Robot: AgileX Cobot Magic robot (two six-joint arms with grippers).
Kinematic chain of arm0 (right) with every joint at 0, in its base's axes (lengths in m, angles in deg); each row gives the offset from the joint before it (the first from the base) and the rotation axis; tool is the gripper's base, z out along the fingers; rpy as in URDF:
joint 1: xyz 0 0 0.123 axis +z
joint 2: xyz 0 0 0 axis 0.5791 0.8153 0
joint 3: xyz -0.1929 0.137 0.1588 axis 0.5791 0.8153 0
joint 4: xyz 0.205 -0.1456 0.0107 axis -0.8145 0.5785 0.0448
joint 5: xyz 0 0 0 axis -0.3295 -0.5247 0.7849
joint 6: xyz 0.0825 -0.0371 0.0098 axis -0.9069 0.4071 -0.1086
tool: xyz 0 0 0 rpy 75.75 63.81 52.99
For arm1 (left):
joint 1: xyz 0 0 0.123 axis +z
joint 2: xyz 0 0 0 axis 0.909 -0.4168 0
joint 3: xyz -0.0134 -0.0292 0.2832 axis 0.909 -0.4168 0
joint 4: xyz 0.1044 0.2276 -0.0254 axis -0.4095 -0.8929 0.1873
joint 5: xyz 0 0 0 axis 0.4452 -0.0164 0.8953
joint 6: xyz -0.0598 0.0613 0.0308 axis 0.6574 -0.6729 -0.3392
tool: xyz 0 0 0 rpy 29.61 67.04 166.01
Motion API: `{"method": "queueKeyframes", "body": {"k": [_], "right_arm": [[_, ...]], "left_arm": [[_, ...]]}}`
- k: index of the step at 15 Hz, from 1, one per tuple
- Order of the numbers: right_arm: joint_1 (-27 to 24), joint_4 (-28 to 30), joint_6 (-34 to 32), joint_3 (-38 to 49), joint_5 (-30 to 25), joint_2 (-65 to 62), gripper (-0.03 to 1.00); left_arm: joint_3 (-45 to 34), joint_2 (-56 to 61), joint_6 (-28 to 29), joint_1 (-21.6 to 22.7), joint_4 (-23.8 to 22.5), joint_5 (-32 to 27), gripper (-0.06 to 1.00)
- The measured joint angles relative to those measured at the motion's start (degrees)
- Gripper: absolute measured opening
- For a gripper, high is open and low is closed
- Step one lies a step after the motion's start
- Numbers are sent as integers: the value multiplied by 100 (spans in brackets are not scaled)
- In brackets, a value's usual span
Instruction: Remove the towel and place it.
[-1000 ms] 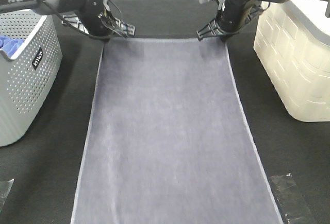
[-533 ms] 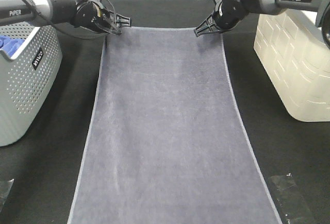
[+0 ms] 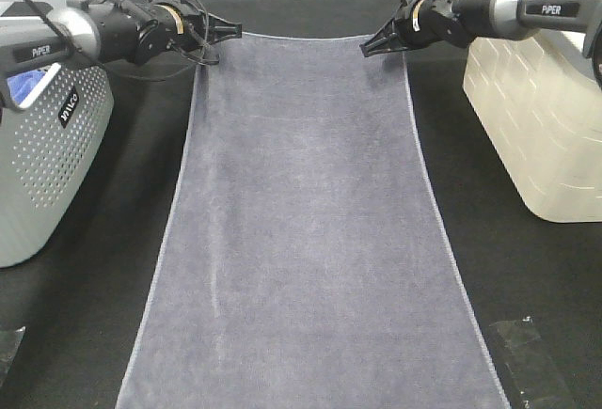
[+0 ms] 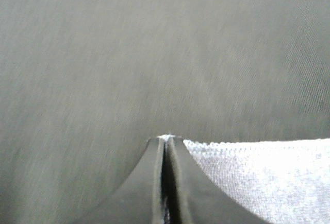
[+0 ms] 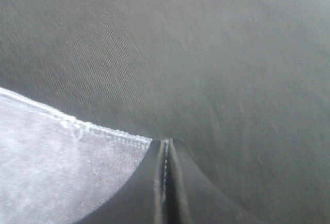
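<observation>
Exterior high shows the towel (image 3: 301, 230) spread along the dark table (image 3: 94, 334), its far corners pinched by the left gripper (image 3: 229, 29) and right gripper (image 3: 369, 47) (jaws clamped). Uneven pulling could slip one corner free.

Both arms reach in from the far corners, lying nearly level and pointing toward each other. The left pincer (image 3: 229, 29) has its fingers pressed together on the far left corner of the towel (image 3: 301, 221). The right pincer (image 3: 369, 47), angled slightly downward, is likewise clamped tight on the towel's far right corner.
</observation>
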Motion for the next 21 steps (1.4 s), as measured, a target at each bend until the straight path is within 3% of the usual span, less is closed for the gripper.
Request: {"method": "queueKeyframes", "body": {"k": [4,9,10,12,14,17,21], "right_arm": [[-201,17,0,0,659,80,0],[-252,17,0,0,842,80,1],[-252,17,6,0,842,80,6],[-252,17,6,0,842,80,37],[-252,17,6,0,842,80,59],[-252,11,6,0,710,80,73],[-252,0,11,0,521,80,78]], "left_arm": [[11,-229,-69,0,-23,831,1],[11,-401,-172,115,-23,859,1],[11,-401,-172,115,-23,848,8],[11,-401,-172,115,-23,842,27],[11,-401,-172,115,-23,842,50],[11,-401,-172,115,-23,842,58],[11,-401,-172,115,-23,842,59]]}}
